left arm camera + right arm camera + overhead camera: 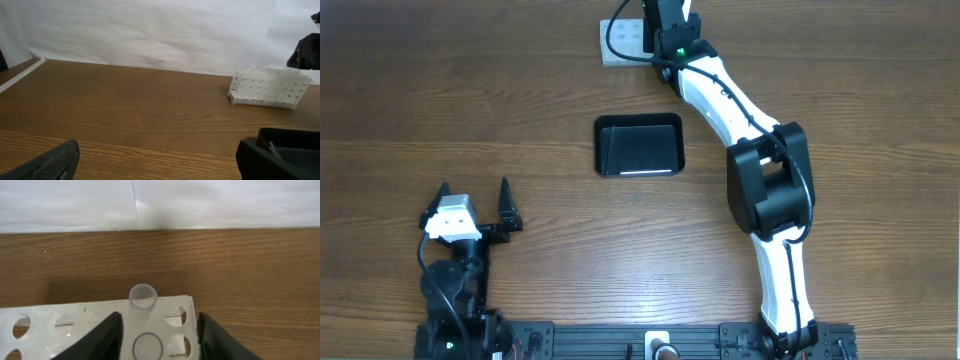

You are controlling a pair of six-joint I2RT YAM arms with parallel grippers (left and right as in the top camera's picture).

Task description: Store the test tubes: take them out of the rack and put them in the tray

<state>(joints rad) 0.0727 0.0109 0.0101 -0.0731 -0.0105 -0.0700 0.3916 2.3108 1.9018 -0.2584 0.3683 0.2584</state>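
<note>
The white test tube rack stands at the table's far edge. My right gripper hangs over its right end. In the right wrist view the gripper is open, its fingers on either side of a clear test tube that stands upright in the rack. A second tube mouth shows just beside it. The black tray lies mid-table, nearer than the rack. My left gripper stands open near the left front, holding nothing; its view shows the rack far off and part of the tray close by.
Bare wooden table lies all around the tray and to the left. A white wall or sheet closes off the table's far side behind the rack. The right arm's links stretch over the table right of the tray.
</note>
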